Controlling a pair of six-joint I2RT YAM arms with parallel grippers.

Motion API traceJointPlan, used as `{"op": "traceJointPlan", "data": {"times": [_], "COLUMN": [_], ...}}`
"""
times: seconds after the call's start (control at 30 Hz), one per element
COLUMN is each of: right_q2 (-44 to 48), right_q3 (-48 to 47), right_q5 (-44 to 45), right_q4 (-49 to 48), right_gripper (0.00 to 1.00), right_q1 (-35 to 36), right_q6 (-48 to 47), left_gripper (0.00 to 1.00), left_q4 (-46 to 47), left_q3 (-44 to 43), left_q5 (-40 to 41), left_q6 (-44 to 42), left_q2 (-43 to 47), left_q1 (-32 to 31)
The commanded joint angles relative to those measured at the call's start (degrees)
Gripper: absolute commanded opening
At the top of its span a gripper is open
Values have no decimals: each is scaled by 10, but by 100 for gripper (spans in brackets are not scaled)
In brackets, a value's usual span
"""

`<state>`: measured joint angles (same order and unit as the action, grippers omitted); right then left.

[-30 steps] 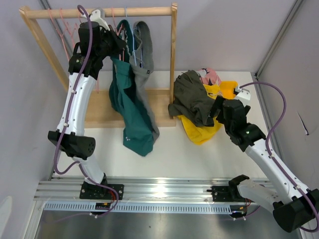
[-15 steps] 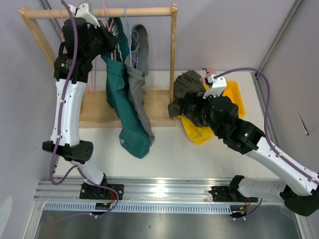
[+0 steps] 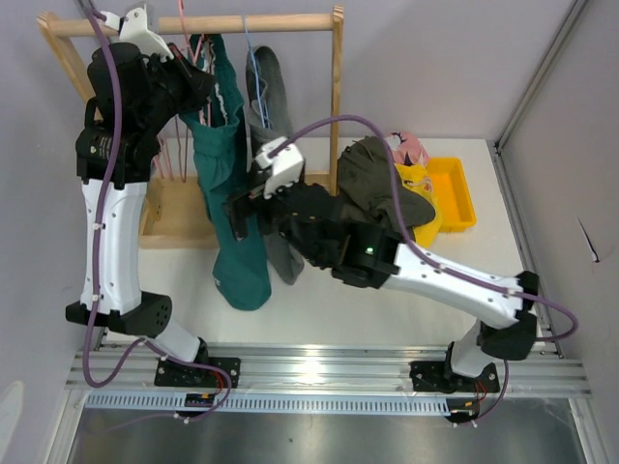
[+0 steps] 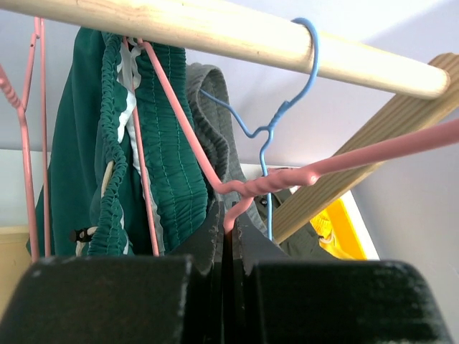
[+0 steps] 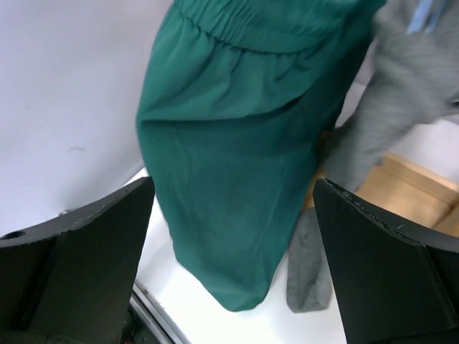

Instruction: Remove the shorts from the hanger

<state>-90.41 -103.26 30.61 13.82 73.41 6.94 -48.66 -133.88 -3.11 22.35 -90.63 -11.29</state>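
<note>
Left gripper [image 4: 228, 215] clamps the pink hanger [image 4: 287, 179] bearing the teal shorts [image 5: 237, 143]; right gripper [image 5: 231, 193] gapes wide facing them. Olive shorts [image 3: 372, 188], yellow shorts [image 3: 430, 227] and pink shorts [image 3: 411, 147] lie heaped toward the table's [image 3: 387, 300] far-right corner — teal pair and grey shorts [image 3: 271, 87] not yet off.

Overhead wide; both wrist views near teal shorts [image 5: 237, 179].

Teal shorts [image 3: 227, 193] beside grey shorts [image 3: 269, 92] (pink hanger [image 4: 373, 153], blue hanger [image 4: 271, 125]).
</note>
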Motion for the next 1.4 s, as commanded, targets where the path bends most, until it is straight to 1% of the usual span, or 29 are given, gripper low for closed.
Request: {"op": "traceJointPlan", "data": {"times": [0.0, 0.13, 0.3, 0.5, 0.73, 0.77, 0.8, 0.83, 0.87, 0.9, 0.93, 0.97, 1.03, 1.1, 1.13, 1.17, 1.3, 1.37], "right_q2": [-46, -92, -135, -151, -179, -180, -182, -186, -187, -188, -192, -194, -196, -200, -201, -201, -187, -175], "right_q3": [-60, -106, -136, -139, -145, -143, -139, -137, -135, -135, -135, -134, -131, -131, -130, -130, -111, -85], "right_q5": [-17, -20, -20, -26, -38, -39, -38, -39, -38, -40, -41, -40, -41, -40, -40, -35, -26, -11], "right_q4": [-20, -19, -15, -27, -44, -51, -58, -71, -77, -81, -87, -90, -99, -101, -103, -102, -99, -100], "right_gripper": [99, 99, 99, 99, 99, 97, 94, 88, 74, 65, 46, 40, 34, 15, 10, 0, 0, 0], "right_q1": [3, 3, 3, 3, 8, 9, 10, 10, 12, 12, 12, 12, 12, 13, 13, 14, 21, 33], "right_q6": [1, 10, 17, 26, 40, 39, 36, 32, 30, 31, 31, 32, 31, 32, 31, 33, 36, 35], "left_gripper": [0, 0, 0, 0, 0, 0, 0, 0, 0, 0, 0, 0, 0, 0, 0, 0, 0, 0], "left_q4": [44, 43, 57, 66, 74, 75, 76, 76, 80, 81, 83, 84, 81, 80, 81, 81, 73, 67], "left_q3": [14, 36, 70, 90, 85, 86, 84, 86, 84, 86, 86, 84, 74, 71, 71, 71, 57, 48], "left_q5": [-5, -8, -8, -24, -53, -59, -64, -67, -72, -73, -74, -77, -82, -93, -94, -95, -88, -82], "left_q6": [-20, -24, -27, -20, 0, 8, 11, 15, 20, 23, 24, 29, 33, 40, 42, 43, 34, 26], "left_q2": [41, 55, 81, 92, 94, 94, 94, 96, 99, 99, 102, 103, 103, 105, 106, 107, 103, 98], "left_q1": [-3, -3, 0, 7, 14, 16, 17, 17, 17, 18, 18, 18, 21, 21, 21, 21, 25, 28]}}
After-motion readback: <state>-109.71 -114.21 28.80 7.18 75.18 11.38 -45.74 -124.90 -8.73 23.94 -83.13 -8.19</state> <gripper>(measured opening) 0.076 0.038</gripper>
